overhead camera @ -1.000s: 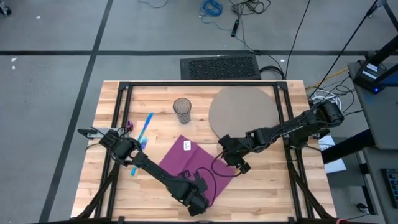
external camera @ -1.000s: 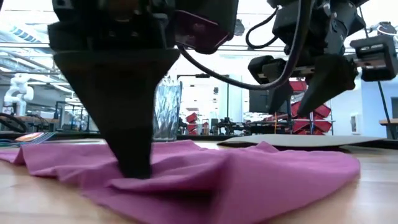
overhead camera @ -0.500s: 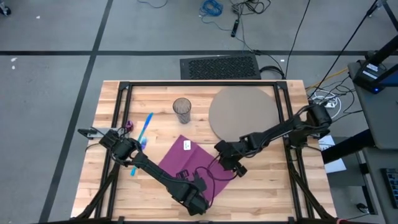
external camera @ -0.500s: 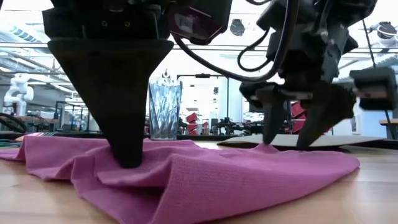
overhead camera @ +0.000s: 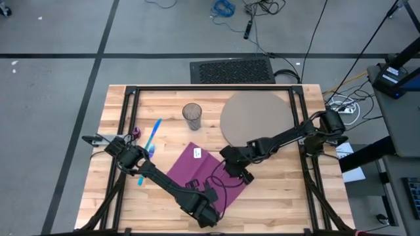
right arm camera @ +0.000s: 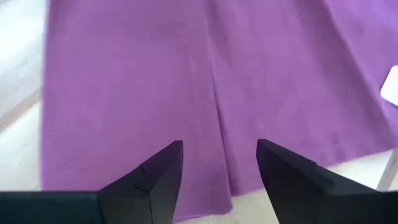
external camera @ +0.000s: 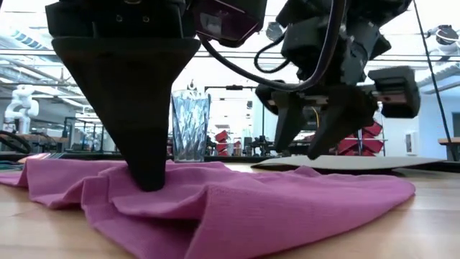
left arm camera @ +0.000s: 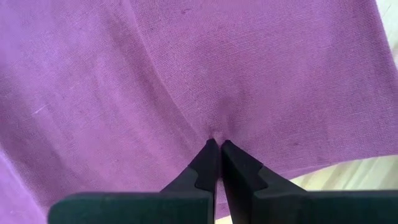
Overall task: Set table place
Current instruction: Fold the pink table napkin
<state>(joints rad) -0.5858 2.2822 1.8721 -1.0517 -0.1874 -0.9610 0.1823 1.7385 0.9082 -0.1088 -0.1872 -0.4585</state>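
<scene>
A light-wood table is seen from above, with two dark robot arms reaching over it. One purple napkin is spread, rumpled, near the table's front middle, with a small white tag on it. One round grey-tan mat lies behind the napkin towards the right, and one clear glass stands upright just left of the mat. Blue cutlery is laid near the left edge; the pieces are too small to be counted. The left claw is pressed tightly closed, a fold of the napkin pinched between its tips. The right claw is held partly open just above the napkin's right part, with nothing gripped. At table height the glass is partly hidden behind the left claw.
</scene>
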